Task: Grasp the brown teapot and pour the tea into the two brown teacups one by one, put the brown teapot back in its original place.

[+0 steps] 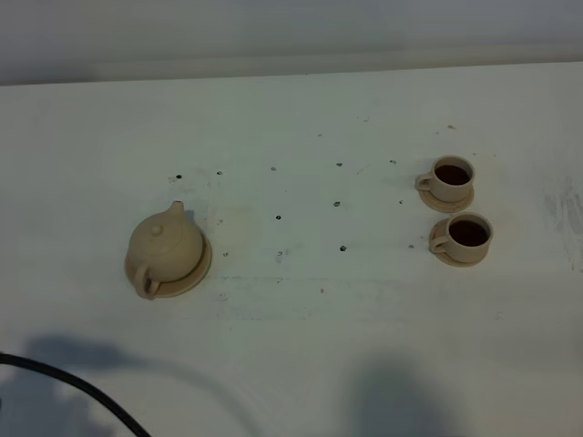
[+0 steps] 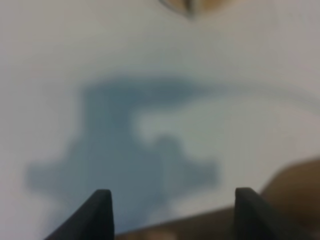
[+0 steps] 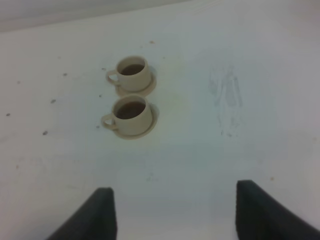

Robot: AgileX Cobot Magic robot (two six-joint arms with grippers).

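I see the squat tan teapot (image 1: 165, 245) upright on its saucer (image 1: 197, 273), spout away from me, well ahead of my empty, spread left gripper (image 2: 172, 212); right gripper (image 3: 175, 212) likewise spread, cups (image 3: 133, 74) ahead, tea-filled.

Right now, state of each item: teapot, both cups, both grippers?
Squat pale-tan clay teapot: upright, lid on, sitting on its flat round tan saucer.
Far small beige cylindrical teacup: upright on its small saucer, dark tea inside.
Near small beige cylindrical teacup: upright on its small saucer, dark tea inside.
Left gripper: open, empty, above bare table.
Right gripper: open, empty, clear of the cups.
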